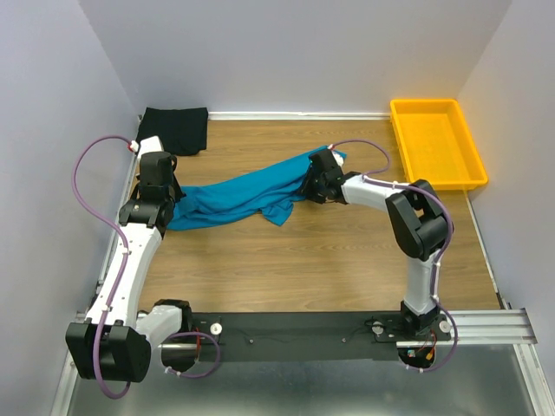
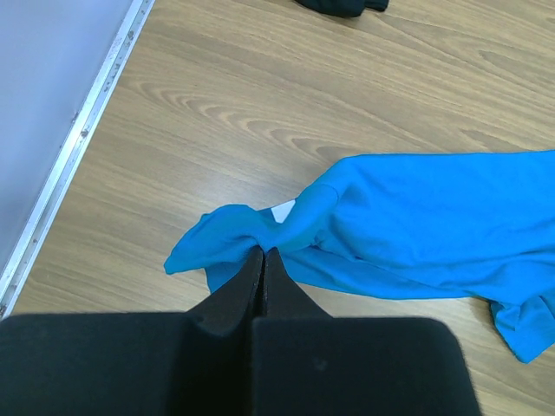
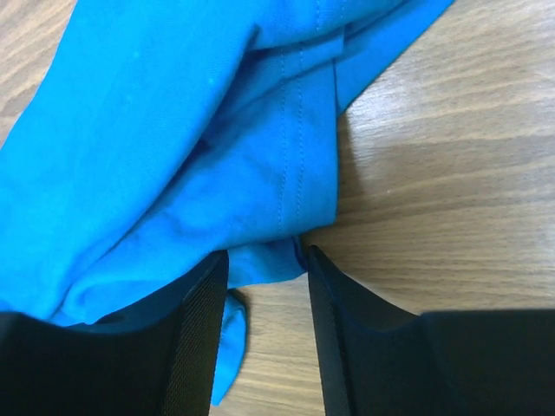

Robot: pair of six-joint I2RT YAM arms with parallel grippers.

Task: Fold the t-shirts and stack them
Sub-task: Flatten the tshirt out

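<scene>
My left wrist view crops the black t-shirt (image 2: 342,6) at top, the teal t-shirt (image 2: 434,217) at right.

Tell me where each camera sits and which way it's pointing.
Top external: above and behind the arms, looking down on the table; shows left arm, right arm, blue shirt, black shirt, yellow tray.
Left wrist: on the left arm, looking along the left fingers, shut on the blue shirt's end.
Right wrist: on the right arm, looking down past the right fingers, spread, at the shirt's hem.
Shared: all three show the blue shirt; top and left wrist also the black shirt.
</scene>
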